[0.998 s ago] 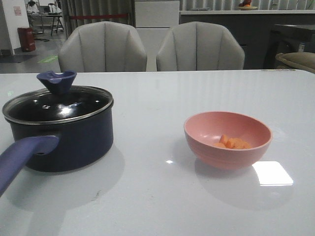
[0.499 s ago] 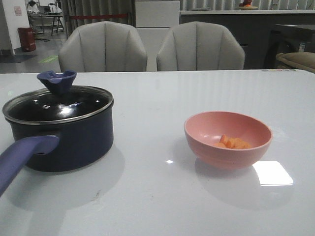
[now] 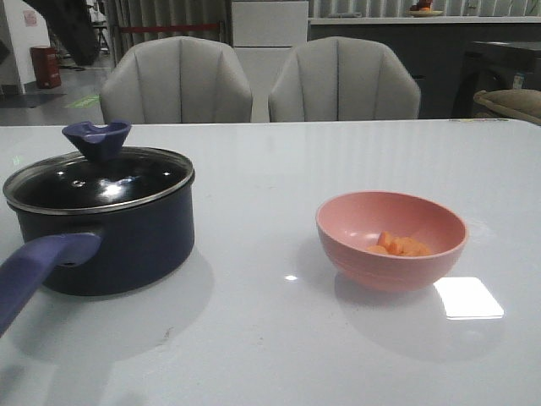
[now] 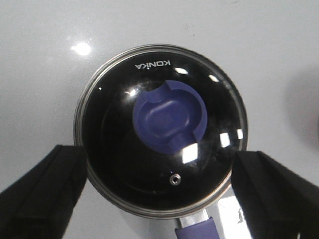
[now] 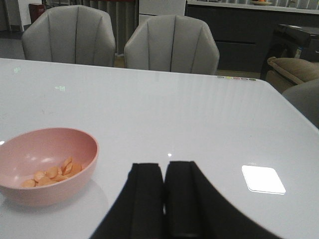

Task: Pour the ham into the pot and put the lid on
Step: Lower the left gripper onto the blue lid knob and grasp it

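The dark navy pot (image 3: 127, 245) stands at the left of the table, its purple-blue handle (image 3: 38, 266) pointing to the near left. The glass lid (image 3: 101, 182) sits on it with its knob (image 3: 97, 138) up. The ham (image 3: 401, 246) lies in a pink bowl (image 3: 372, 266) to the right. My left gripper (image 4: 159, 149) is open wide, high above the lid (image 4: 114, 124), its jaws on either side of the knob (image 4: 169, 122) and touching nothing. My right gripper (image 5: 163, 167) is shut and empty, to the right of the bowl (image 5: 60, 186) and the ham (image 5: 52, 173).
Two grey chairs (image 3: 177, 80) stand behind the table's far edge. A dark part of my left arm (image 3: 63, 30) shows at the upper left of the front view. A bright light patch (image 3: 467, 298) lies on the table to the right of the bowl.
A dark part of my left arm has come into the front view at the upper left. The pot, lid and bowl have not moved.
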Action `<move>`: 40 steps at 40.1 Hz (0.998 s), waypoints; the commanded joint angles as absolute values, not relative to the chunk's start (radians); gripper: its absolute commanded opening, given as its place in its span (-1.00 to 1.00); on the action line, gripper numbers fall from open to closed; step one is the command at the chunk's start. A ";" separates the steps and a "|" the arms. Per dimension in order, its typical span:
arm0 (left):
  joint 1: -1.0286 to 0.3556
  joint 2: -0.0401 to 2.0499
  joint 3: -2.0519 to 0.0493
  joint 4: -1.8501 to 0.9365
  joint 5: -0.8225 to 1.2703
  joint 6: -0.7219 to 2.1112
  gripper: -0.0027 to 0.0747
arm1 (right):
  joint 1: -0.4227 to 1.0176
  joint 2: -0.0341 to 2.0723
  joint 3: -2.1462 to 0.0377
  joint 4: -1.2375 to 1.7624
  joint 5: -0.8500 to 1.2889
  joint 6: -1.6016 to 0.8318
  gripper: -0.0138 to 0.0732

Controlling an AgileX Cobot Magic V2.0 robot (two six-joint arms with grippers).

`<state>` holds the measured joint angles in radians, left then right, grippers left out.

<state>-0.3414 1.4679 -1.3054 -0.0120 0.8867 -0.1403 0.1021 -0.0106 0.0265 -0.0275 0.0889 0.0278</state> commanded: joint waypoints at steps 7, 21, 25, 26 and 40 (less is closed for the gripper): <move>-0.377 1.614 -1.513 0.049 0.969 -0.270 0.69 | 0.096 -0.031 0.022 -0.044 0.000 0.028 -0.34; -0.377 1.766 -1.639 0.047 1.084 -0.326 0.69 | 0.096 -0.031 0.022 -0.044 0.000 0.028 -0.34; -0.377 1.784 -1.641 0.029 1.079 -0.334 0.69 | 0.096 -0.031 0.022 -0.044 0.000 0.028 -0.34; -0.377 1.786 -1.641 0.023 1.079 -0.334 0.69 | 0.096 -0.031 0.022 -0.044 0.000 0.028 -0.34; -0.377 1.820 -1.641 -0.021 1.081 -0.334 0.69 | 0.096 -0.031 0.022 -0.044 0.000 0.028 -0.34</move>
